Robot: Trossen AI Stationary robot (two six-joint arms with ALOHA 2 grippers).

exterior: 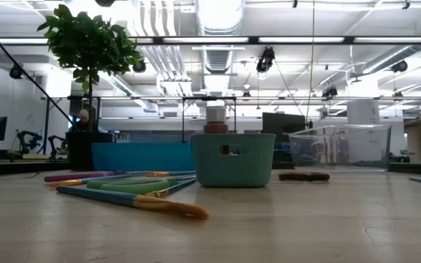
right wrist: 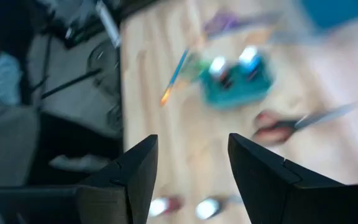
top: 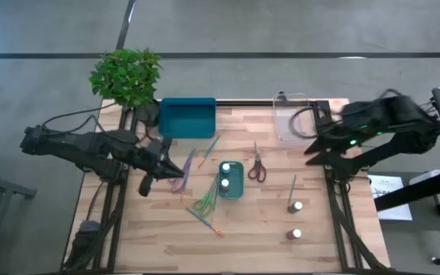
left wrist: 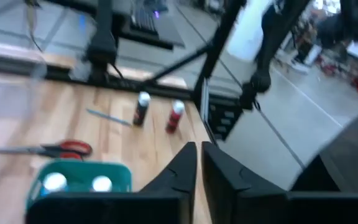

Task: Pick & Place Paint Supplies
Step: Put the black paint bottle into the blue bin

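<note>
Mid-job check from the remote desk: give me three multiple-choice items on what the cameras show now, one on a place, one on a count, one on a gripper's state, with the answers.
1. Where do the red-handled scissors lie?
A. on the bare table, right of the small teal tray
B. inside the clear tray
C. in the large teal tray

2. How many white-capped pots stand in the small teal tray?
A. none
B. two
C. four

3. How does the right gripper stand?
A. shut on a brush
B. shut on a pot
C. open and holding nothing

Answers: 1 A, the high view shows them on the wood between the small teal tray and the two loose pots. 2 B, two white caps show inside it from above and in the left wrist view. 3 C, the right wrist view shows a wide gap between its fingers with the two loose pots on the table beyond.
</note>
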